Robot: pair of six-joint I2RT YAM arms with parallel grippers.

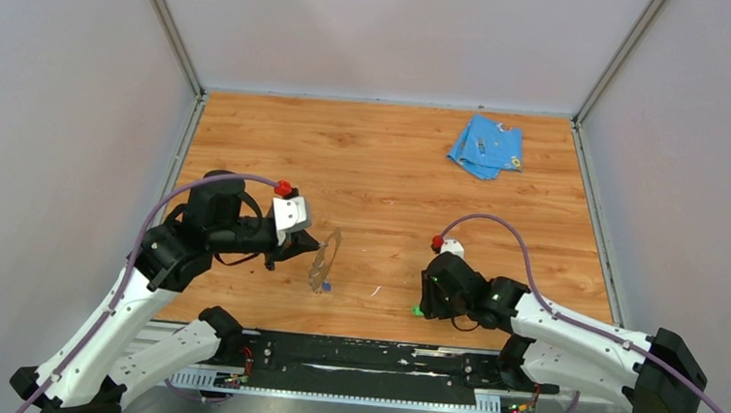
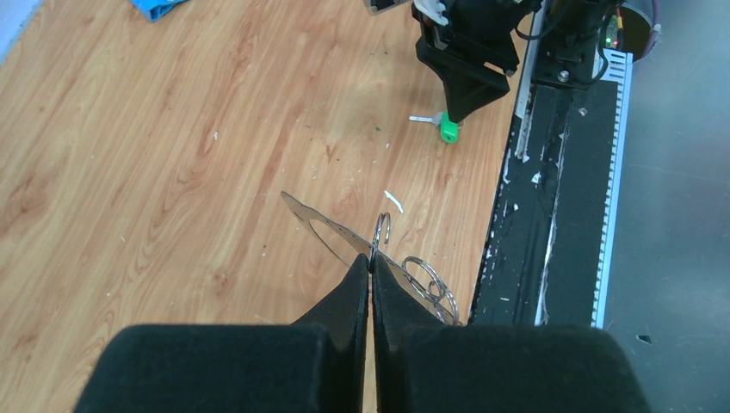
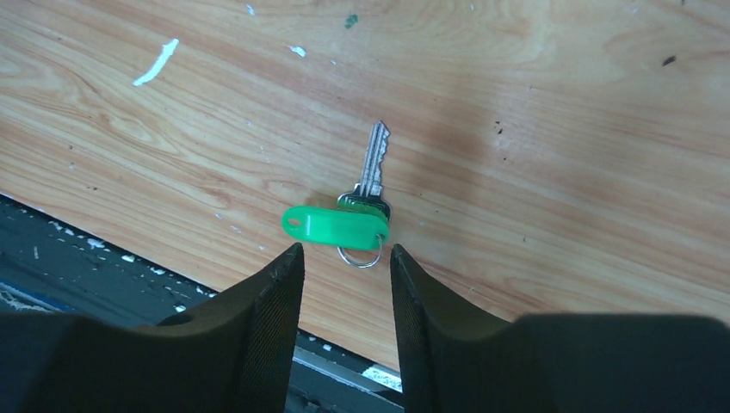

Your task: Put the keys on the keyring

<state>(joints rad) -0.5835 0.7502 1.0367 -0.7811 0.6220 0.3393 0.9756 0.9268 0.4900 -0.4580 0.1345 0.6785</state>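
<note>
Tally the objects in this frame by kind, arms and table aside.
keys: 2, the green key and the blue key
keyring: 1
cloth: 1
total: 4

This was a robotics lab test cell, not a lived-in room. Plain pale panels (image 1: 393, 34) closed it off on three sides, joined by bare aluminium posts (image 1: 172, 33) at the far corners, well beyond both pairs of fingers. The work surface was a wood-grain tabletop (image 1: 393, 170), scuffed and flecked with white chips just ahead of the right fingers (image 3: 267, 327). Behind those fingers, and off to the right of the left fingers (image 2: 344, 301), ran a black mounting rail (image 1: 370, 358) with exposed wiring. The left arm (image 1: 110, 325) and the right arm (image 1: 577, 328) were bolted there, trailing purple cable (image 1: 487, 215).
</note>
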